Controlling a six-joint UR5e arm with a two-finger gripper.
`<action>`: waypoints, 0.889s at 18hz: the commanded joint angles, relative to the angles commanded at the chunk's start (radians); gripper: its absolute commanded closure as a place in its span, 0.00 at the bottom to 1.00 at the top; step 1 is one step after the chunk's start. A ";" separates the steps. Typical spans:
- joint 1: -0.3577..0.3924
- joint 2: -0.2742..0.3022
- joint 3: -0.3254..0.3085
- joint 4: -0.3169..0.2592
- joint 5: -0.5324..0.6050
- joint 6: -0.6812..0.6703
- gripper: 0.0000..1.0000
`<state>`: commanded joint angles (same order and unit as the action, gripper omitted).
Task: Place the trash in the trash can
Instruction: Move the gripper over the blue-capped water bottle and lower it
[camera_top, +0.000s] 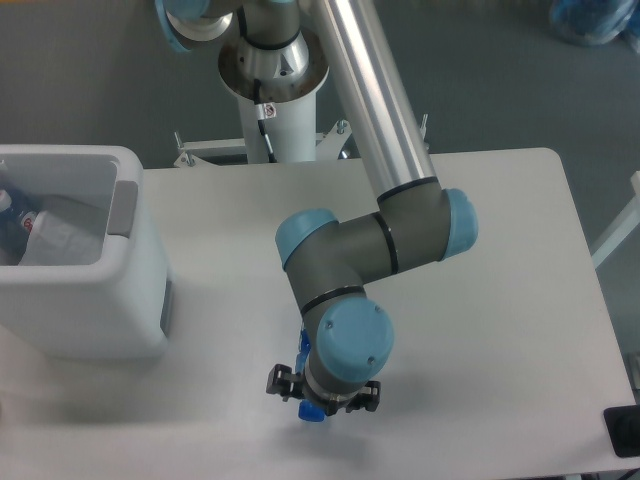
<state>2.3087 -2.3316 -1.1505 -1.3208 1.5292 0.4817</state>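
Observation:
The bottle (312, 411) lies on the white table near its front edge. Only its blue cap and a sliver of its body show, because my arm's wrist covers the rest. My gripper (322, 389) hangs right over the bottle's cap end. It is open, with one dark finger on each side of the bottle. The trash can (85, 305), a big white bin with a grey panel (122, 208) on its rim, stands at the table's left edge, well apart from the gripper. Pale crumpled items (55, 235) lie inside it; I cannot tell whether one is the wrapper.
The arm's base column (272, 75) rises behind the table's far edge. A black object (625, 430) sits at the front right corner. A blue bag (592, 20) lies on the floor at the top right.

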 joint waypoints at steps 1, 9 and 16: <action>-0.009 -0.005 0.000 0.000 0.017 0.000 0.00; -0.035 -0.043 0.002 0.011 0.086 -0.017 0.18; -0.035 -0.045 0.003 0.011 0.078 -0.051 0.83</action>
<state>2.2734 -2.3761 -1.1474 -1.3100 1.6076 0.4311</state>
